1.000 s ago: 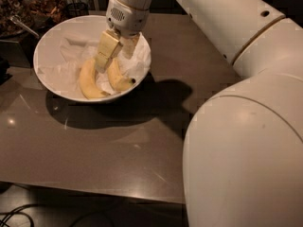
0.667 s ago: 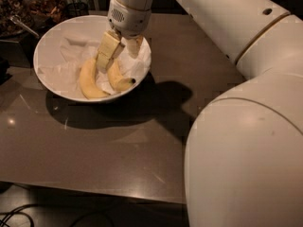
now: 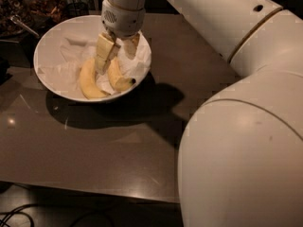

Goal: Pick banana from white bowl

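1. End effector [image 3: 115,60] down inside the white bowl [image 3: 51,32], released: my two fingers [image 3: 104,53] stand apart with nothing clasped between them.
2. I judge the spread is kept so the fingers can drop on either side of one fruit and not pinch both.
3. Just below and between my fingertips lies the banana [image 3: 118,77], the slimmer one. Its small dark tip points toward the right edge of the tabletop [image 3: 94,150]. My left finger reaches down close to its upper end. I cannot tell whether it touches.
4. Close beside it, toward the left edge, lies the thicker banana [image 3: 89,82], more strongly curved. That closeness is why my approach has to be narrow.
5. Both fruits rest on crumpled white paper [image 3: 71,56] lining the bowl, on the side nearest the front edge.
6. The bowl itself sits near the far left corner of the tabletop.
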Motion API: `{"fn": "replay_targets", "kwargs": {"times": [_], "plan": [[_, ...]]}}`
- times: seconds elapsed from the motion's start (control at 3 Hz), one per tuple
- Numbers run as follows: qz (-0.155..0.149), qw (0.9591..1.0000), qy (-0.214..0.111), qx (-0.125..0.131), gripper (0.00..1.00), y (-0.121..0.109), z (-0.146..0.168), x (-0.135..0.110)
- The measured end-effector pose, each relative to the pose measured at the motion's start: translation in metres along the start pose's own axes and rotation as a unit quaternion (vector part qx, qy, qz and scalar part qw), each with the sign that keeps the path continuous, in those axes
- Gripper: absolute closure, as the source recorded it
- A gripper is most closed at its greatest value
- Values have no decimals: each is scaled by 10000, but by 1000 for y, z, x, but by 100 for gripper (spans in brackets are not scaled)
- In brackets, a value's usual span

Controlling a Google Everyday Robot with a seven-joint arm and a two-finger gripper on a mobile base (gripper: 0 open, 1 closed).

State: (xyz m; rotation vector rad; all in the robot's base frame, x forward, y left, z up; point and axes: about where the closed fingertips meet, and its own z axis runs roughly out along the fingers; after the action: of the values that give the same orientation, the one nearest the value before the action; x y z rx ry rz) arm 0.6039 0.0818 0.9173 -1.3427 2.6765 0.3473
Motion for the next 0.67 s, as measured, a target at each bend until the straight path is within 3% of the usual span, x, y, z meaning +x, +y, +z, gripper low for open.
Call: {"fn": "replay_targets", "kwargs": {"times": [0.67], "plan": [[-74,9999,92,-112,36,-2,12,-4]]}}
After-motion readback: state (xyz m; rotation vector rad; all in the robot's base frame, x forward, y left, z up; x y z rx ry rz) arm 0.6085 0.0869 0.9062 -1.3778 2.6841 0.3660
